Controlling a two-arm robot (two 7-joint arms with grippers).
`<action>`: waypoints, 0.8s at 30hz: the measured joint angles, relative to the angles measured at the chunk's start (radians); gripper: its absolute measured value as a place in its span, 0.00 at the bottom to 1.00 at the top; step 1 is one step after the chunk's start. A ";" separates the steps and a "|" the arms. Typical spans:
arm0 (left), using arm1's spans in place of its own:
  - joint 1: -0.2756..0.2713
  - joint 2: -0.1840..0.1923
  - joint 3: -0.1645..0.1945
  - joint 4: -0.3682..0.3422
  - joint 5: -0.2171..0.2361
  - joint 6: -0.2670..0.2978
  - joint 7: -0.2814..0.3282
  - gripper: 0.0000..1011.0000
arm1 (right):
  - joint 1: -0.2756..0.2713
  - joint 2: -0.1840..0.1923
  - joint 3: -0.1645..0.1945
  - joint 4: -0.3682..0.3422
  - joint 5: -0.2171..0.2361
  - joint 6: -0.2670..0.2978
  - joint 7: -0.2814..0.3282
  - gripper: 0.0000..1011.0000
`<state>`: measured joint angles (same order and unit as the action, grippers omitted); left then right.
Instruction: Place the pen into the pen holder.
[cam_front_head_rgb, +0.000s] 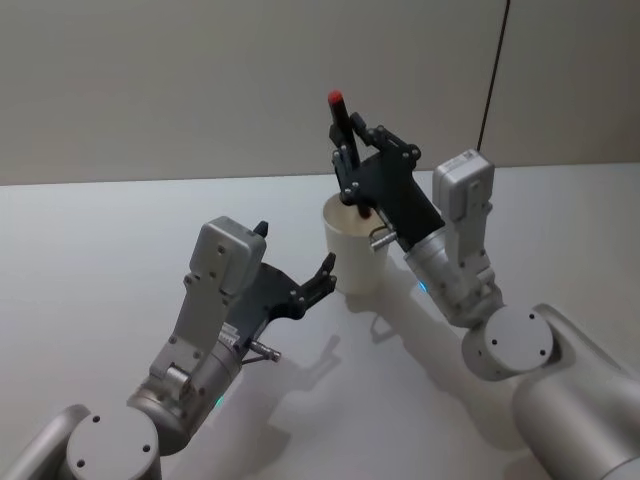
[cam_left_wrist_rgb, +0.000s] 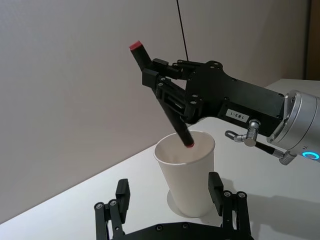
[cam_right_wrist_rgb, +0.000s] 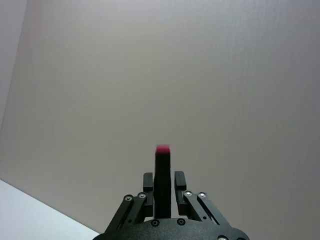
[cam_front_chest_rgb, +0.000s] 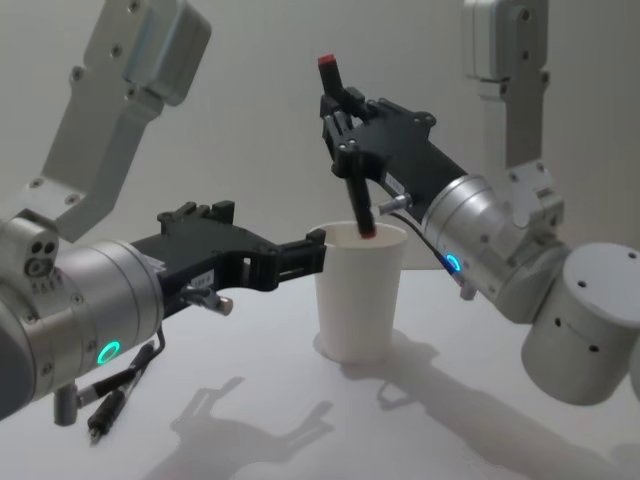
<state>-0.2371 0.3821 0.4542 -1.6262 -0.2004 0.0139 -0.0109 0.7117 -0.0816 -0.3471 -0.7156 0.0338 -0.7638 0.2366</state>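
- While the right arm carries the load, the left gripper (cam_front_head_rgb: 295, 250) hovers low with its fingers spread to the left of the cup, probably placed to steady it.
- The white paper cup (cam_front_chest_rgb: 358, 300) stands upright on the table (cam_front_chest_rgb: 250, 430), holding nothing but the pen's lower end, just inside its mouth.
- The black pen (cam_front_chest_rgb: 354, 185), red end up, leans over the rim, pinched mid-length by the right gripper (cam_front_chest_rgb: 345, 140), likely so it drops in on release.
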 joint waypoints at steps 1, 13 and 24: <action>0.000 0.000 0.000 0.000 0.000 0.000 0.000 0.99 | -0.003 0.001 0.001 -0.004 -0.001 0.004 0.000 0.23; 0.000 0.000 0.000 0.000 0.000 0.000 0.000 0.99 | -0.015 0.005 0.004 -0.020 -0.008 0.017 -0.001 0.61; 0.000 0.000 0.000 0.000 0.000 0.000 0.000 0.99 | -0.027 0.008 0.005 -0.042 -0.015 0.029 -0.002 0.93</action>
<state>-0.2371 0.3821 0.4542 -1.6262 -0.2004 0.0139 -0.0109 0.6851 -0.0734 -0.3423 -0.7581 0.0187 -0.7350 0.2349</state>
